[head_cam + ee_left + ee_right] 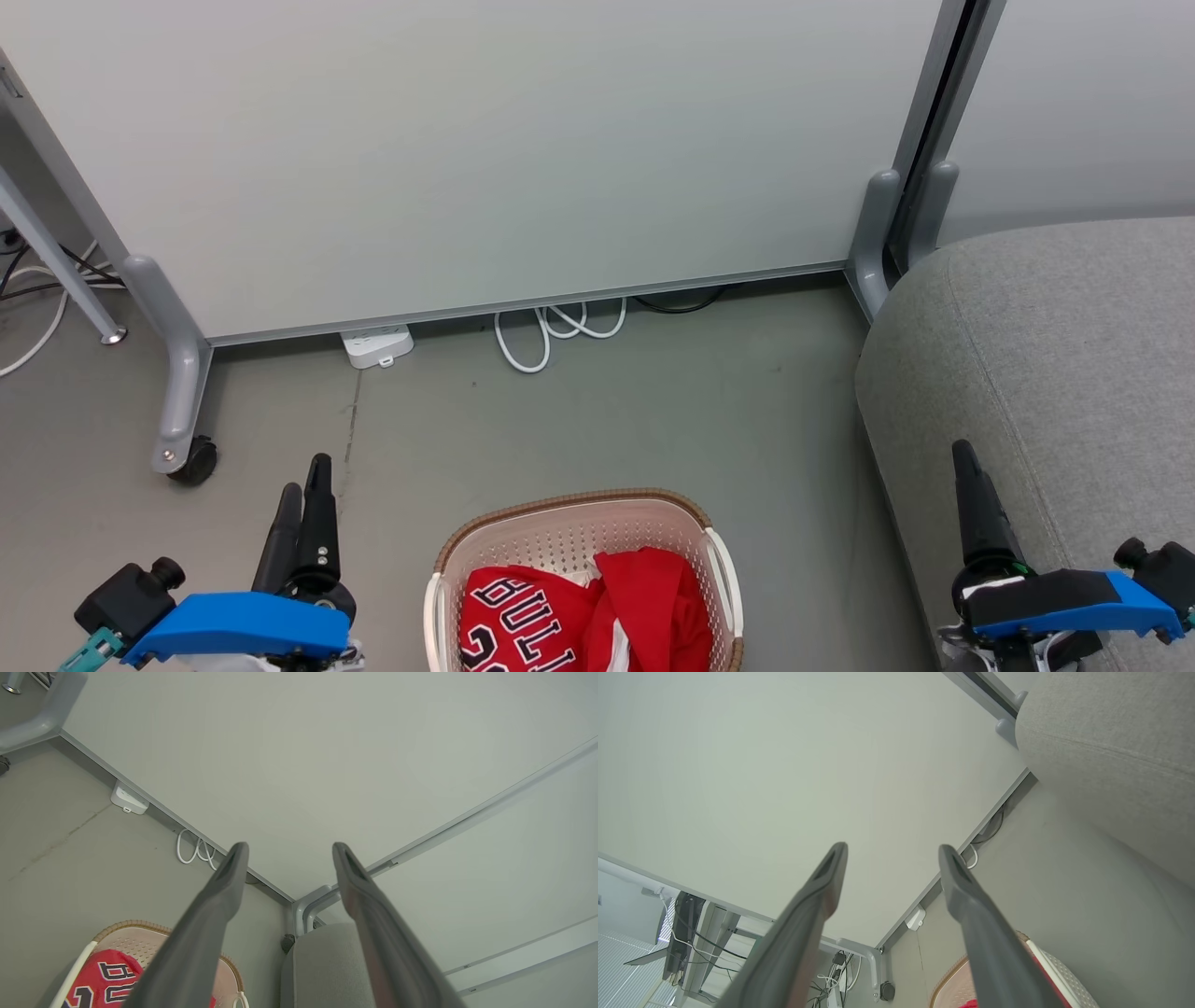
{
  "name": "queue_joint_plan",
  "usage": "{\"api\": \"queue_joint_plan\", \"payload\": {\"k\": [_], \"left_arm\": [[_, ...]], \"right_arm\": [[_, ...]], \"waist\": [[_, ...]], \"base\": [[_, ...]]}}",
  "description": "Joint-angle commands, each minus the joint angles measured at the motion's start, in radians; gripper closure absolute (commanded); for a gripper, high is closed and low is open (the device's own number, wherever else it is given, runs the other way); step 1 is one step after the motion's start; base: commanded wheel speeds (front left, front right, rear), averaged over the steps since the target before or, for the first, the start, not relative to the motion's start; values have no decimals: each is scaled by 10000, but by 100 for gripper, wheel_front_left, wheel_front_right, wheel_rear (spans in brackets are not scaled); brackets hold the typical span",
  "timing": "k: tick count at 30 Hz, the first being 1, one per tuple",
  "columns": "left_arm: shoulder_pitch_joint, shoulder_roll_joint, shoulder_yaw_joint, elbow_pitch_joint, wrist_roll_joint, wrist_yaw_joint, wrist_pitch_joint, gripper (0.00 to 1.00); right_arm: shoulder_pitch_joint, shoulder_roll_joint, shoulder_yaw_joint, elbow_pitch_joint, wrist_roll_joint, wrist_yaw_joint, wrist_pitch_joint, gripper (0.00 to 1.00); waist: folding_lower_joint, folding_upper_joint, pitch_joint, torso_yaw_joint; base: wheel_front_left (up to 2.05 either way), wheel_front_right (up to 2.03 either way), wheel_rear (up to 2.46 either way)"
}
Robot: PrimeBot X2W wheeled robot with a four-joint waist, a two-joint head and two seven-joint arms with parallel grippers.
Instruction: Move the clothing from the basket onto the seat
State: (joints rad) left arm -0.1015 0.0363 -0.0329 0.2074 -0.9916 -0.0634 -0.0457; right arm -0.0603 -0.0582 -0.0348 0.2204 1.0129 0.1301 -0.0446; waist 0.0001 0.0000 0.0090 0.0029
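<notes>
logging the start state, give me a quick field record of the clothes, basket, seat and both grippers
basket: cream laundry basket on the floor, between the grippers
clothing: red Bulls jersey and red shorts, both in the basket
seat: grey cushion seat, right of the basket, no clothing on its visible part
left gripper: open, holding nothing
right gripper: open, holding nothing

Head camera looks steeply down on basket (560, 539); wrist cameras, lower, face partition (327, 742); all share basket, seat (1074, 355).
</notes>
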Motion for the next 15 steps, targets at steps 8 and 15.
{"api": "queue_joint_plan", "payload": {"k": [8,15], "left_arm": [[-298,102,-366,-50,1559,159,-335,0],[-325,109,-606,103,2624,262,-561,0]], "right_arm": [[-134,-145,255,-49,-1546,6,-341,0],[-135,-155,375,117,-2518,6,-568,0]], "waist": [[-1,0,-27,10],[-1,0,-37,16]], "base": [[0,0,0],[0,0,0]]}}
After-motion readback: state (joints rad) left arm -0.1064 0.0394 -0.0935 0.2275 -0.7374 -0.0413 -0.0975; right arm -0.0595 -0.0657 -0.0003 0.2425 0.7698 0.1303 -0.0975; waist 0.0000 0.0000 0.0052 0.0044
